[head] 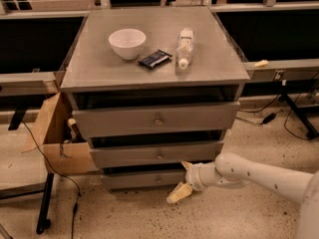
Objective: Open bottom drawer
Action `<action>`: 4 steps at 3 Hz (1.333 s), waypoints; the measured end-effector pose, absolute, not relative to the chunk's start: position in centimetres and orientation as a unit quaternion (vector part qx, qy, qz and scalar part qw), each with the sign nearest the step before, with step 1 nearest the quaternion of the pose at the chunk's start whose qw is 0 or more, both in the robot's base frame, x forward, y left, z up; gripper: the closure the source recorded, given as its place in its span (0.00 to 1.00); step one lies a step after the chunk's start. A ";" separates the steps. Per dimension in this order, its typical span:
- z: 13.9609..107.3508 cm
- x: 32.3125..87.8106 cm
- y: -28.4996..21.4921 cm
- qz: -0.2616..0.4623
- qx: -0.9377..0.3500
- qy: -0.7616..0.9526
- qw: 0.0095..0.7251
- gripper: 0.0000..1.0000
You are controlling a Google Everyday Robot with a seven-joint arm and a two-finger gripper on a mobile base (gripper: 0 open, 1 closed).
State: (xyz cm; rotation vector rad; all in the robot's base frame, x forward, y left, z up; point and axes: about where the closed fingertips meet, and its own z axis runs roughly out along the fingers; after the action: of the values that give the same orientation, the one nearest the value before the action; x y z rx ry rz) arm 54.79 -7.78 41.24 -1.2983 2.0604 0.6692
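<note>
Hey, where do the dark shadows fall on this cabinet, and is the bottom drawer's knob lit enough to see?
Camera view: light comes from above, so the cabinet top is bright and dark shadow fills the gap above each drawer front. Same view: the bottom drawer is dimmer, yet its knob shows; the open tool, pale and well lit, sits by that drawer's right end.

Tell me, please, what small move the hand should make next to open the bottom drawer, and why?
Probably slide the hand left in the view toward the knob: its open fingers sit just right of it, in front of the bottom drawer, gripping nothing yet.
</note>
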 end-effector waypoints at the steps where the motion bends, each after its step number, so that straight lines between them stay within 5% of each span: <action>1: 33.5 59.0 -9.5 0.229 -0.471 0.808 0.270 0.00; 4: 27.0 62.4 -9.0 0.236 -0.466 0.811 0.263 0.00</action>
State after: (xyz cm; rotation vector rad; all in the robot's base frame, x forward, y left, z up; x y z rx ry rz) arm 62.43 -9.01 26.98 -1.2602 2.1944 0.6395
